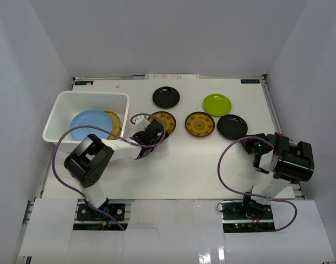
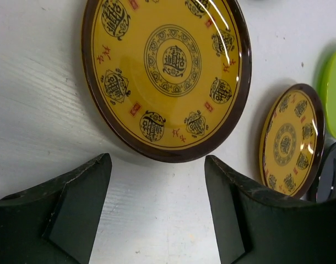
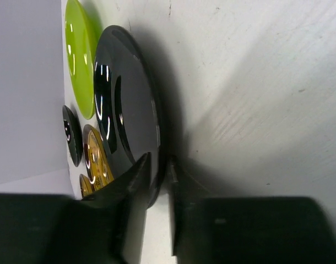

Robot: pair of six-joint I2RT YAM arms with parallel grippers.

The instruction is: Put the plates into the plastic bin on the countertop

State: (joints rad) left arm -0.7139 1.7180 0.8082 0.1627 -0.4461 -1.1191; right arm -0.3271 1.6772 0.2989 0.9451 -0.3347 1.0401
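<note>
The white plastic bin [image 1: 58,113] stands at the left of the countertop [image 1: 190,165], with a light blue plate [image 1: 90,124] and a yellowish plate [image 1: 114,123] inside. My left gripper [image 1: 156,133] [image 2: 157,165] is open just short of the near rim of a yellow-brown patterned plate [image 1: 163,119] [image 2: 168,71], with only bare table between its fingers. My right gripper [image 1: 245,139] [image 3: 160,159] is shut on the near rim of a glossy black plate [image 1: 232,125] [image 3: 124,110], one finger over it and one under.
A second patterned plate [image 1: 199,124] [image 2: 292,140] lies mid-table, a lime green plate [image 1: 217,104] [image 3: 80,60] behind the held black one, and another black plate [image 1: 166,97] [image 3: 72,135] farther back. Pale grey walls enclose the table on three sides.
</note>
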